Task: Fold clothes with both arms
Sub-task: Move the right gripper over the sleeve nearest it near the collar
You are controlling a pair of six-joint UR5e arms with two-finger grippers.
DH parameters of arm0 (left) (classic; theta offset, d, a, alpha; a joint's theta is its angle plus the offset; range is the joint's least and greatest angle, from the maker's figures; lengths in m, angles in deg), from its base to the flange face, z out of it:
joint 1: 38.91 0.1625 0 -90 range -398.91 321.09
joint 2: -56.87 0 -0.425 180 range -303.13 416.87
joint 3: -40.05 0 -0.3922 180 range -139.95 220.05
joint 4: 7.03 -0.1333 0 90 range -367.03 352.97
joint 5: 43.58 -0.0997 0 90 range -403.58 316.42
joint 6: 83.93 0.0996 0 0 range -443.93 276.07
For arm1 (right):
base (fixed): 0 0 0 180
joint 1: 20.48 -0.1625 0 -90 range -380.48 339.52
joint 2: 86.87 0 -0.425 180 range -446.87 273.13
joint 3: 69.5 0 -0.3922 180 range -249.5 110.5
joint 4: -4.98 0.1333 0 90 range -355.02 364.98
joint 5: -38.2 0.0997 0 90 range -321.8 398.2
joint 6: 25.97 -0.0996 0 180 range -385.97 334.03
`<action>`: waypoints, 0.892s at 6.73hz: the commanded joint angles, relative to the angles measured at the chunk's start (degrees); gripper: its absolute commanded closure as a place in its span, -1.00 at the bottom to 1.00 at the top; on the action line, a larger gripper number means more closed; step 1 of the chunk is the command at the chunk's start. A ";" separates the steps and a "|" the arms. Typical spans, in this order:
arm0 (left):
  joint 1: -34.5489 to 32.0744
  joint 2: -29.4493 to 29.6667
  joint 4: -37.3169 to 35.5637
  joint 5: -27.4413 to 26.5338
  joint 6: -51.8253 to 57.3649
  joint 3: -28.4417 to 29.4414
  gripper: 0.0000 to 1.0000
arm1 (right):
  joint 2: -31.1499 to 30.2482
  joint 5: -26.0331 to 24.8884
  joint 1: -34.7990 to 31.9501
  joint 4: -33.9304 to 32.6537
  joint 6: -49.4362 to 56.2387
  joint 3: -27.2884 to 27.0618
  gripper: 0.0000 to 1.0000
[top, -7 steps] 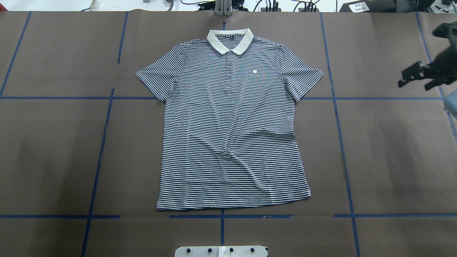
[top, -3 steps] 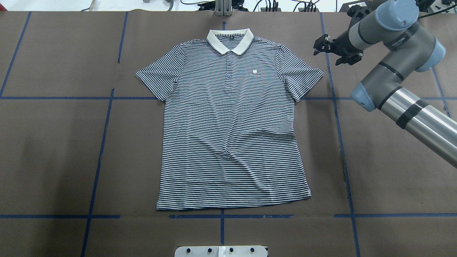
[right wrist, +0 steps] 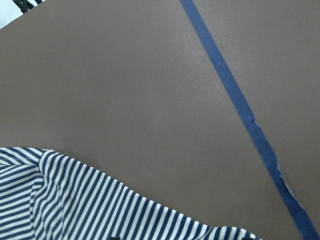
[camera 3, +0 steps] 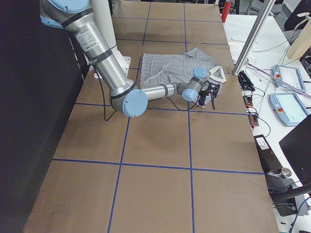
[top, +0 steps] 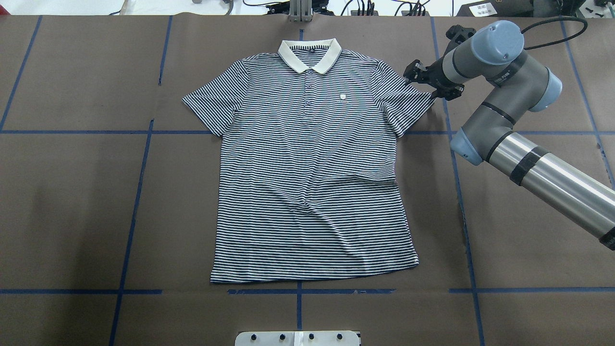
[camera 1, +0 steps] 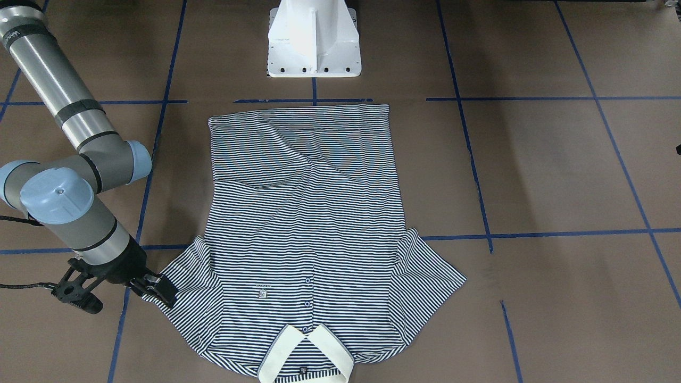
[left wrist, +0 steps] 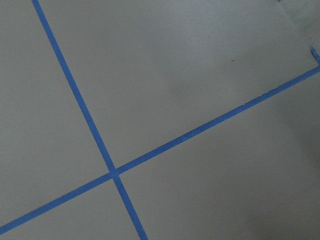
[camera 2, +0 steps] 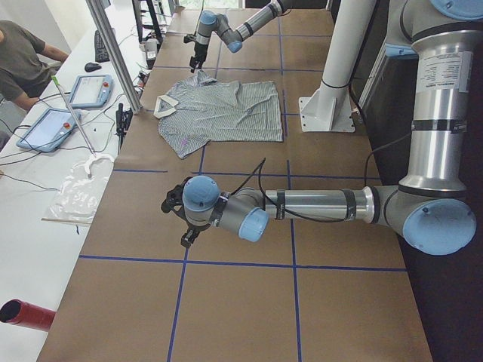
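Observation:
The striped polo shirt (top: 307,168) lies flat, front up, mid-table, its cream collar (top: 310,55) at the far edge. It also shows in the front view (camera 1: 303,223). My right gripper (top: 429,82) is open at the tip of the shirt's right-hand sleeve, one finger (camera 1: 159,290) touching the sleeve edge, and holds nothing. The right wrist view shows the sleeve edge (right wrist: 75,200) on bare table. My left gripper (camera 2: 181,222) shows only in the left side view, high over the table far from the shirt; I cannot tell if it is open.
The white pedestal base (camera 1: 313,42) stands at the near edge behind the shirt's hem. Blue tape lines (top: 456,192) grid the brown table. An aluminium post (top: 300,12) stands beyond the collar. An operator (camera 2: 23,60) and tablets sit on the far side.
My right arm has swung in from the table's right edge to the shirt's right sleeve. The shirt has not moved.

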 commanded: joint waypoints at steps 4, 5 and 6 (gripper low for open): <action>-0.09 0.00 -0.02 3.47 -0.69 -0.05 -1.00 | -1.16 -0.24 -1.12 -2.51 4.36 0.14 -0.53; 0.00 0.00 0.06 3.47 -0.77 -0.05 -1.00 | -1.51 -0.15 -1.12 -2.42 4.37 0.05 -0.43; 0.00 0.00 -0.02 3.47 -1.03 -0.05 -1.00 | -1.78 -0.15 -1.12 -2.51 4.37 0.05 -0.18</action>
